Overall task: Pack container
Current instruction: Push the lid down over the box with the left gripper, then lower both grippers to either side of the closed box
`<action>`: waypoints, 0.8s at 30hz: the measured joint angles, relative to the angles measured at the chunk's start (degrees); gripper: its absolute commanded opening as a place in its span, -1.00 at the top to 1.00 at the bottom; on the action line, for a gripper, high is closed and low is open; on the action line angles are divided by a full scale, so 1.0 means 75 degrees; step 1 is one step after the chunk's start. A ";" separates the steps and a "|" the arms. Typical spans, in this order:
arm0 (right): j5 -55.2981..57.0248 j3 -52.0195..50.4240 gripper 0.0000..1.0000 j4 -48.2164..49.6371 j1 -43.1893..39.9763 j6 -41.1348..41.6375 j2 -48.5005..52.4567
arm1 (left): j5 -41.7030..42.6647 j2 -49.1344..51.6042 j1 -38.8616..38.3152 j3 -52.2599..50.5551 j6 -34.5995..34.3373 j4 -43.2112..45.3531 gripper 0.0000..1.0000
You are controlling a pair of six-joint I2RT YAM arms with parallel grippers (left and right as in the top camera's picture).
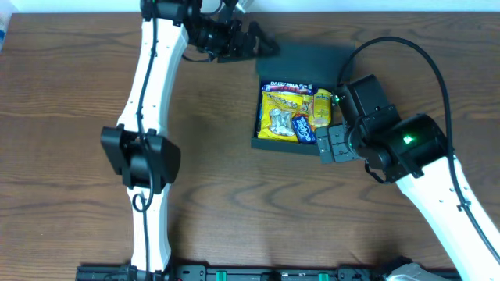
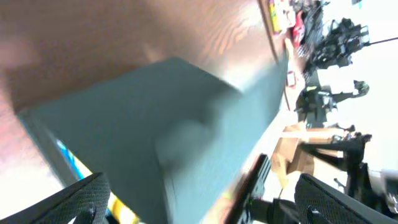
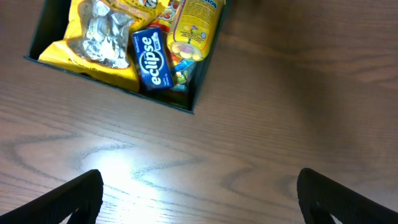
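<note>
While the container (image 1: 281,144) sits open just ahead of our right gripper's (image 3: 199,186) wide, empty fingers (image 3: 68,199), we see several things in it, among them a yellow snack bag (image 3: 93,37), a blue Eclipse pack (image 3: 152,59) and a yellow pouch (image 3: 196,25). Bare wooden table (image 3: 249,143) spreads between those fingers, the box's near corner just beyond. Our left gripper (image 2: 199,193) is also spread wide and empty, the raised flap lid (image 2: 174,124) close ahead of its fingers (image 2: 74,199), the table's edge past it.

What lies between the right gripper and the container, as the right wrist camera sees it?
Nothing but bare wooden table: in the right wrist view, the open right gripper hovers clear of the container's near corner.
</note>
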 measured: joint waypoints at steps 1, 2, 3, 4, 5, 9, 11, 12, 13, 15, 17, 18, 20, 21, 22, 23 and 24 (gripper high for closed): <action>-0.0003 0.0000 -0.98 -0.0003 0.0000 0.0003 0.0000 | -0.0143 -0.0122 0.0000 0.0000 0.0073 -0.0201 -0.91; -0.0003 0.0000 -0.98 -0.0006 0.0000 0.0006 0.0000 | -0.0271 -0.0201 0.0000 0.0000 0.0117 -0.0329 -0.91; -0.0003 0.0000 -0.99 -0.0009 0.0000 0.0009 0.0000 | -0.0423 -0.0274 0.0000 0.0000 0.0146 -0.0455 -0.91; -0.0015 0.0000 -0.98 -0.0009 0.0000 0.0023 0.0000 | -0.0615 -0.0373 0.0000 0.0000 0.0175 -0.0606 -0.92; -0.0032 0.0000 -0.99 -0.0009 0.0000 0.0026 0.0000 | -0.0766 -0.0440 0.0000 0.0000 0.0207 -0.0720 -0.91; -0.0125 0.0000 -0.98 -0.0017 0.0000 0.0029 0.0000 | -0.1486 -0.0842 0.0000 0.0000 0.0291 -0.1174 -0.92; -0.0154 0.0000 -0.98 -0.0017 0.0000 0.0029 0.0000 | -0.1900 -0.1102 -0.0023 0.0000 0.0289 -0.1387 -0.91; -0.0172 0.0000 -0.99 -0.0020 0.0000 0.0029 0.0000 | -0.2095 -0.1233 -0.0038 0.0000 0.0291 -0.1475 -0.91; -0.0175 0.0000 -0.99 -0.0015 0.0000 0.0029 0.0000 | -0.2302 -0.1384 -0.0061 0.0000 0.0291 -0.1582 -0.91; -0.0184 0.0000 -0.99 -0.0015 0.0000 0.0029 0.0000 | -0.2707 -0.1684 -0.0157 0.0000 0.0289 -0.1778 -0.91; -0.0178 0.0000 -0.98 -0.0015 0.0000 0.0047 0.0000 | -0.3191 -0.1950 -0.0335 0.0009 0.0274 -0.1795 -0.91; -0.0163 0.0000 -0.99 -0.0017 0.0000 0.0108 0.0000 | -0.3465 -0.2057 -0.0443 0.0015 0.0221 -0.1795 -0.91; -0.0105 0.0000 -0.99 -0.0017 0.0000 0.0274 0.0000 | -0.4074 -0.2241 -0.0676 0.0026 0.0035 -0.1798 -0.91; -0.0050 0.0000 -0.99 -0.0020 0.0000 0.0382 0.0000 | -0.4392 -0.2308 -0.0816 0.0029 -0.0096 -0.1801 -0.91; 0.0009 0.0000 -0.99 -0.0017 0.0000 0.0501 0.0000 | -0.4660 -0.2349 -0.0935 0.0029 -0.0201 -0.1801 -0.91; 0.0050 -0.0009 -0.99 -0.0017 0.0000 0.0583 0.0000 | -0.4919 -0.2366 -0.1064 0.0029 -0.0312 -0.1804 -0.91; 0.0128 -0.0041 -0.99 -0.0012 0.0000 0.0714 -0.0003 | -0.5164 -0.2369 -0.1189 0.0029 -0.0393 -0.1804 -0.91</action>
